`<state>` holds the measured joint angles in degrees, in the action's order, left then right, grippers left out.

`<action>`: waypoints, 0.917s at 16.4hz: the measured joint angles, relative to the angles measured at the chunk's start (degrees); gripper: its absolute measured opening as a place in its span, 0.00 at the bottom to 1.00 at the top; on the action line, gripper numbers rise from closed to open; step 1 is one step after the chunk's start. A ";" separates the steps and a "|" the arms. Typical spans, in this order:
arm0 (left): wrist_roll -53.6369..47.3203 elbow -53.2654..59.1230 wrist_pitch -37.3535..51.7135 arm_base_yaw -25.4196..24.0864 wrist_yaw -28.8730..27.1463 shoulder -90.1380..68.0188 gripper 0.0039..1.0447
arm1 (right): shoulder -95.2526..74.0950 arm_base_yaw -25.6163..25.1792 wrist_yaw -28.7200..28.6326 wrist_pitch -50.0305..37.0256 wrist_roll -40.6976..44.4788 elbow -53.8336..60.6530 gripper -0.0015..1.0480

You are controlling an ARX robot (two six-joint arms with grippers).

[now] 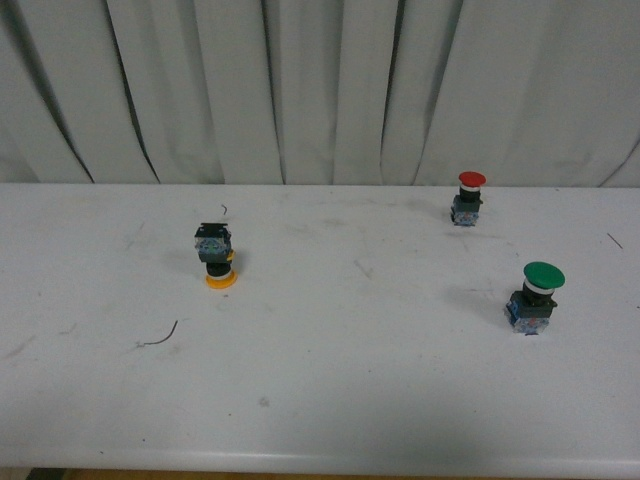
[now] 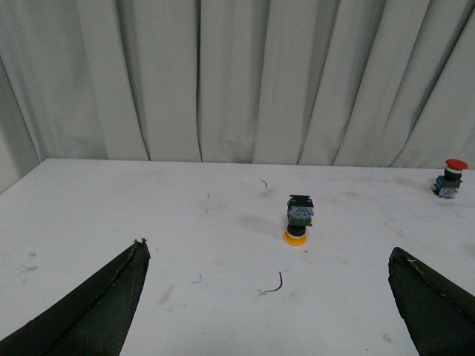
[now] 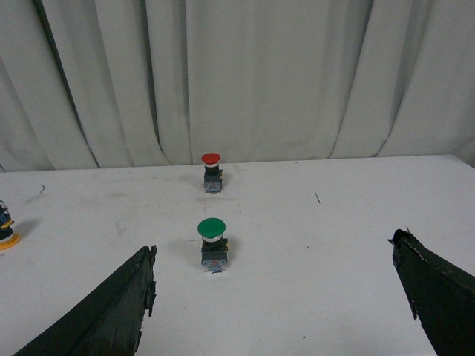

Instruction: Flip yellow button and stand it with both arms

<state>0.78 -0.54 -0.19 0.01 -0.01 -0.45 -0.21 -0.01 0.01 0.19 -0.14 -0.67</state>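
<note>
The yellow button [image 1: 216, 256] stands upside down on the white table, yellow cap down and contact block up, at the left of the front view. It shows in the left wrist view [image 2: 298, 219], well ahead of my open left gripper [image 2: 269, 256], and at the edge of the right wrist view [image 3: 6, 231]. My right gripper [image 3: 273, 259] is open and empty, with the green button ahead of it. Neither arm shows in the front view.
A red-capped button [image 1: 468, 198] stands upright at the back right, also in the right wrist view [image 3: 211, 171]. A larger green-capped button [image 1: 536, 296] stands upright at the right, also in the right wrist view [image 3: 212, 244]. A thin dark wire scrap [image 1: 160, 338] lies front left. Grey curtain behind the table.
</note>
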 joint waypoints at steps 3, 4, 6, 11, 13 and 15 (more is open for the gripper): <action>1.49 -1.53 -5.70 1.90 -5.07 -1.27 0.94 | 0.00 0.00 -0.02 0.02 0.00 0.00 0.94; 3.93 -3.67 -9.31 4.22 -11.69 -5.44 0.94 | 0.00 0.00 0.09 0.02 0.02 0.00 0.94; 5.60 -5.09 -7.34 3.91 -15.56 -5.88 0.94 | 0.00 0.00 -0.02 0.02 0.00 0.00 0.94; 4.31 -7.04 15.54 -1.64 -6.80 -26.95 0.94 | 0.00 0.00 0.00 0.00 0.00 0.00 0.94; 3.67 -11.28 27.69 0.48 -6.32 -41.68 0.94 | 0.00 0.00 0.00 0.00 0.00 0.00 0.94; 3.34 -20.83 39.87 5.70 -6.45 -62.88 0.94 | 0.00 0.00 0.00 0.00 0.00 0.00 0.94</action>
<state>4.12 -21.37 39.68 5.72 -6.46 -63.33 -0.21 -0.01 0.01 0.19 -0.14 -0.67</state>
